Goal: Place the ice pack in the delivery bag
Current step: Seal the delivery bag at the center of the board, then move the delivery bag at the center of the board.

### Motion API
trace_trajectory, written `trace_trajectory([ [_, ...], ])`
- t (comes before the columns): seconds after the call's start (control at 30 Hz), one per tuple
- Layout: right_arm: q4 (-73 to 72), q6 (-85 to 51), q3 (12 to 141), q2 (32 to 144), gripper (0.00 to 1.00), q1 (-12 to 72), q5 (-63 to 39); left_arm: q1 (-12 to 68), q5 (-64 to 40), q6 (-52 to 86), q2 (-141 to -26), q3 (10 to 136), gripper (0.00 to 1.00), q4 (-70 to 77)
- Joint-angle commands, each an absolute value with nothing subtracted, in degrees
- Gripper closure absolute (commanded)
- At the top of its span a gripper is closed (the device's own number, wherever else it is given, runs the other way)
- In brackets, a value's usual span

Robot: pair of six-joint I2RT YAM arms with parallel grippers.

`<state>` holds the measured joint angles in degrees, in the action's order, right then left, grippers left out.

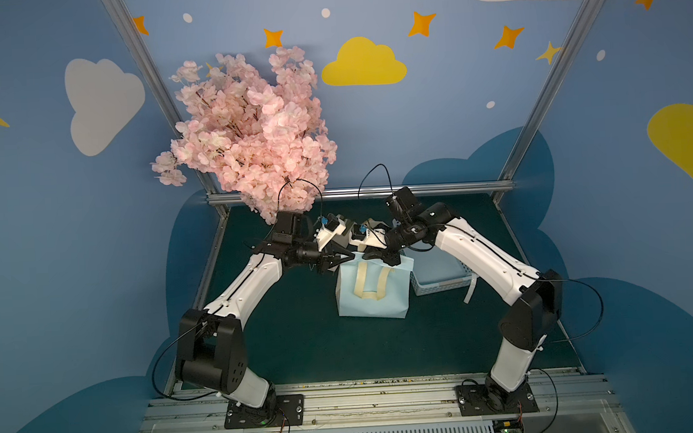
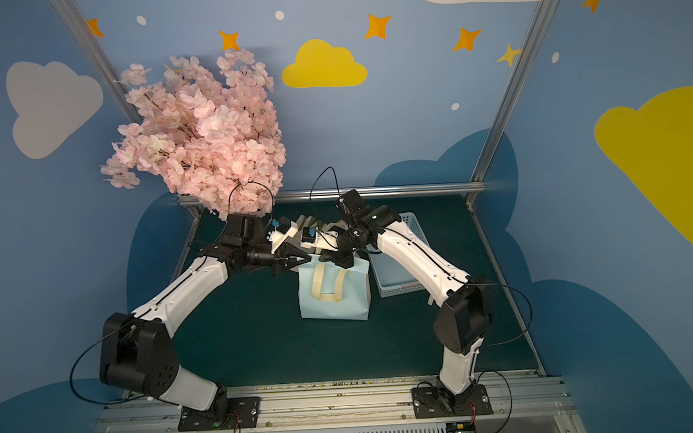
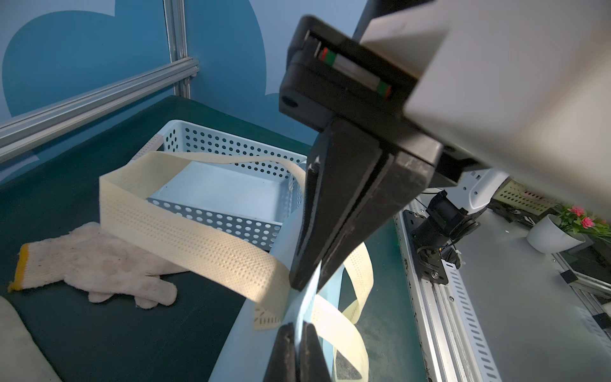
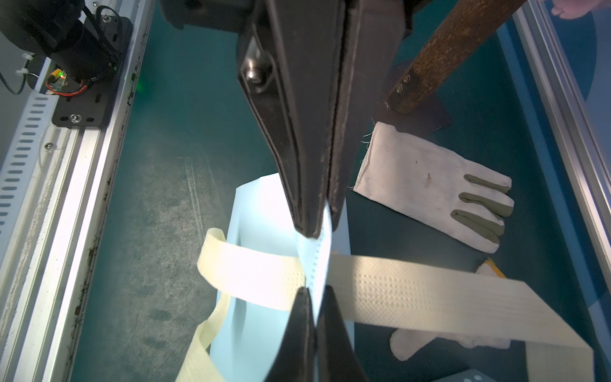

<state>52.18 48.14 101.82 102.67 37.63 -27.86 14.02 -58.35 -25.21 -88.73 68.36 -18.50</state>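
bag point(image 1: 376, 305): upright, mouth seemingly pressed flat.
left gripper point(image 3: 299, 332): jaws clamped on bag rim.
right gripper point(image 4: 315, 299): jaws clamped on same rim.
basket point(image 1: 437, 280): just beside bag.

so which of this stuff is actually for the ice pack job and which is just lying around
For the job: delivery bag, its top edge pinched by the left fingers and the right fingers, both shut. No ice pack in view.

Lying about: basket, knit glove, canvas glove, pink blossom branch, potted flowers.

delivery bag point(image 2: 334, 293): upright | left jaws: clamped on its top edge | right jaws: clamped there too | basket point(image 2: 397, 282): just beside
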Motion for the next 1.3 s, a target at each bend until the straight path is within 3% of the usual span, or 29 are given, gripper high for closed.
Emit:
trace_trajectory([
  [0.0, 61.59, 46.77, 100.79, 99.15, 1.0, 32.9, -22.77, 11.52, -55.12, -24.46, -87.03, 67.08, 0.97, -19.5],
  [0.17, 61.1, 46.34, 100.92, 98.11, 1.0, 32.26, -24.11, 11.6, -55.34, -23.38, -85.99, 66.19, 0.94, -17.98],
  [0.27, 60.73, 46.15, 100.5, 97.91, 1.0, 32.18, -24.35, 11.76, -55.35, -22.94, -85.61, 65.94, 0.71, -17.78],
  [0.3, 60.66, 46.34, 100.34, 97.93, 0.55, 32.21, -24.54, 11.77, -55.31, -22.98, -85.52, 65.79, 0.64, -17.71],
  [0.33, 60.7, 46.94, 100.07, 98.06, 0.02, 32.17, -25.16, 11.83, -55.44, -22.93, -85.48, 65.66, 0.62, -17.83],
  [0.63, 60.43, 47.14, 100.11, 98.97, 0.02, 32.3, -28.11, 12.74, -57.03, -22.81, -84.76, 64.98, 0.39, -16.24],
  [0.9, 61.67, 45.98, 98.59, 94.83, 0.03, 31.6, -19.96, 12.98, -53.98, -22.06, -82.28, 63.77, 0.33, -15.36],
  [1.17, 63.09, 46.5, 95.53, 93.47, 0.3, 30.24, -18.46, 12.56, -46.12, -20.82, -75.45, 59.08, 0.31, -14.2],
  [1.27, 63.29, 46.84, 95.28, 93.25, 0.47, 29.94, -18.71, 12.23, -43.64, -20.46, -73.08, 57.3, 0.31, -14.46],
])
